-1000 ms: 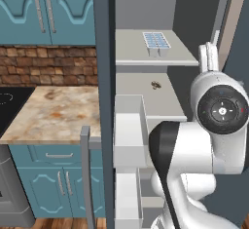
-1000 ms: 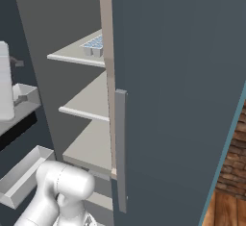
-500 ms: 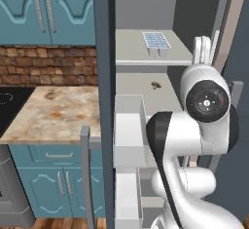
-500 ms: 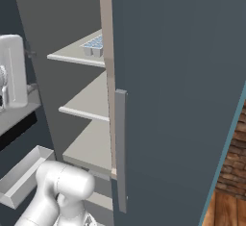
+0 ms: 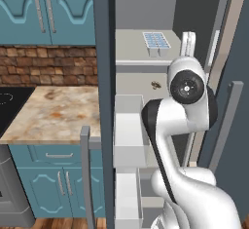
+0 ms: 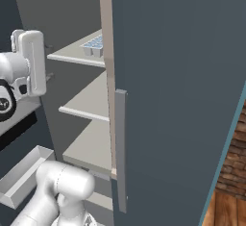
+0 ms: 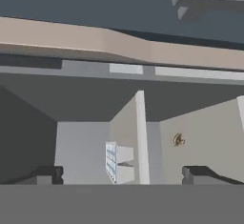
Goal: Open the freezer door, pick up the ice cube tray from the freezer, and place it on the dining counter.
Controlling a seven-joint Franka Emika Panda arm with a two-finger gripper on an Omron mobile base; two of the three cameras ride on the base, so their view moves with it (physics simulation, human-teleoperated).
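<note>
Ideally, the wide-open gripper (image 7: 122,173) should advance level toward the small white blue-cubed ice cube tray (image 5: 156,41) at upper centre, straddling its narrow sides.

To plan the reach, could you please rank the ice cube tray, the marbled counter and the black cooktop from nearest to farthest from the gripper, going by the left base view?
From the gripper:
1. Ice cube tray, just to its left on the upper freezer shelf.
2. Marbled counter, lower left, outside the freezer.
3. Black cooktop, at the far left edge.
</note>
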